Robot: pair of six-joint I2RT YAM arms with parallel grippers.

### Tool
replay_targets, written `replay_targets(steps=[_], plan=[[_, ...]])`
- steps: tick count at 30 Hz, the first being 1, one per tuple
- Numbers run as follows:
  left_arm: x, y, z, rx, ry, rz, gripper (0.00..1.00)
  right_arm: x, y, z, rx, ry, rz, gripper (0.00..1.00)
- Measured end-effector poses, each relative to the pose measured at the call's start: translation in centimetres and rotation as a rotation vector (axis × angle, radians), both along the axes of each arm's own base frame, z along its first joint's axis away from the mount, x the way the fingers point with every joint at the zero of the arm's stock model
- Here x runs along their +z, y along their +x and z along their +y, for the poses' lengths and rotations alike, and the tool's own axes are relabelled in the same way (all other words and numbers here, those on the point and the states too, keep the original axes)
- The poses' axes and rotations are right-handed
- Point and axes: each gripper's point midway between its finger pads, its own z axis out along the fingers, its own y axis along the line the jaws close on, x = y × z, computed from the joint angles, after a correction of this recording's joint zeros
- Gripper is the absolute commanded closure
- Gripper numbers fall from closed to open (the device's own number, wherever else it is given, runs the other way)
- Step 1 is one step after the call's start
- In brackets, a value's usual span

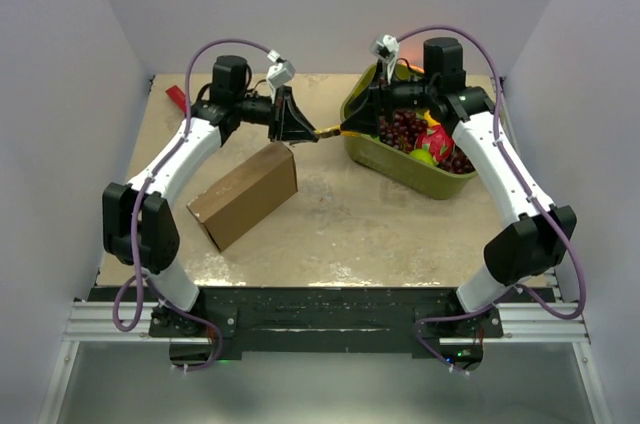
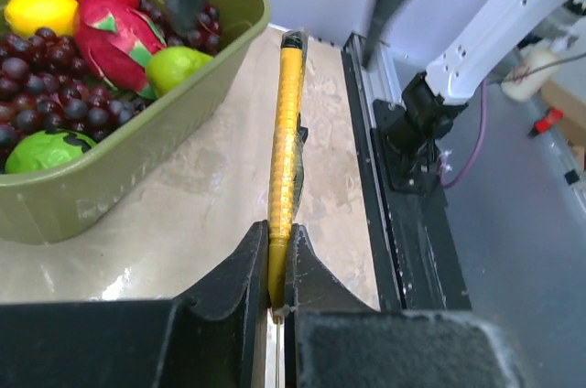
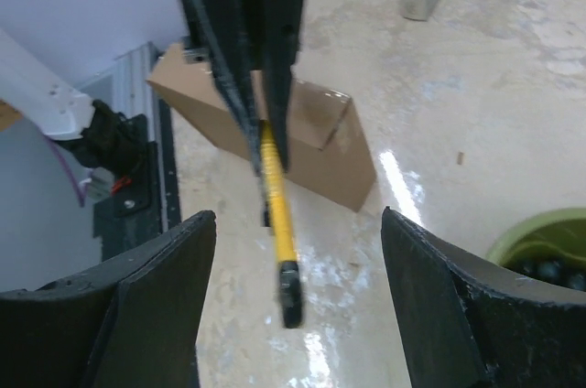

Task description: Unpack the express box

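The flat rectangular brown cardboard express box [image 1: 245, 194] lies shut on the beige desk [image 1: 350, 234], left of centre and angled, just below the left pincer [image 1: 311, 132]. That pincer is pressed together on one end of a slim yellow tool with a black tip [image 2: 286, 132], holding it level above the desk. The right pincer [image 3: 295, 223] faces it with fingers spread to either side of the tool's black tip, touching neither side. Beside the tool stands an olive-green plastic tub [image 1: 400, 169] of grapes and other fruit. A small red object [image 1: 177, 97] lies at the far left corner, well apart from the box.
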Motion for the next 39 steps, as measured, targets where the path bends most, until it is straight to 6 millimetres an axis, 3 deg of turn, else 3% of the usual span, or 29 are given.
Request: replay_targets(steps=[6, 11, 14, 19, 25, 30, 37, 39], plan=[[1.1, -0.3, 0.1, 0.004, -0.081, 0.052, 1.0, 1.4, -2.2, 1.4, 0.107, 0.067, 0.018, 0.29], [2.0, -1.0, 0.0, -0.011, -0.122, 0.095, 1.0, 1.3, -2.3, 1.5, 0.111, 0.066, 0.024, 0.33], [2.8, -1.1, 0.0, -0.021, -0.136, 0.083, 1.0, 1.1, -2.4, 1.6, 0.113, 0.065, 0.027, 0.42], [3.1, -1.3, 0.0, -0.03, -0.142, 0.089, 1.0, 1.0, -2.4, 1.9, 0.118, 0.068, 0.036, 0.48], [3.4, -1.4, 0.0, -0.031, -0.148, 0.088, 1.0, 0.2, -2.2, 2.7, 0.13, 0.069, 0.075, 0.61], [3.5, -1.4, 0.0, -0.027, -0.152, 0.094, 1.0, 0.0, -2.7, 3.1, 0.157, 0.078, 0.112, 0.81], [3.8, -1.0, 0.1, -0.008, -0.162, 0.089, 1.0, 0.6, -2.6, 3.4, 0.144, 0.097, 0.135, 1.0], [3.8, -0.8, 0.1, 0.002, -0.165, 0.083, 0.84, 0.9, -2.4, 3.5, 0.133, 0.105, 0.143, 1.0]])
